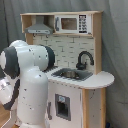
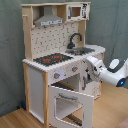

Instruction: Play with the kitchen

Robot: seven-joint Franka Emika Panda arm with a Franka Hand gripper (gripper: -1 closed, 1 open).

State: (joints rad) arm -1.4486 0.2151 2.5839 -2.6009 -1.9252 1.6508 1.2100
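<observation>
Your toy kitchen (image 2: 55, 65) stands on a wood floor (image 2: 112, 107) before grey curtains (image 2: 10, 50); its oven door (image 2: 72, 102) hangs open at 6 o'clock. You cannot tell the gripper's (image 2: 89, 76) jaw state.

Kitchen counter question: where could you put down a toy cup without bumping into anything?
The rounded counter end, right of the sink and faucet in the first exterior view, is bare. The stove top also looks free. In front it is crowded: the open oven door and the robot arm.
</observation>
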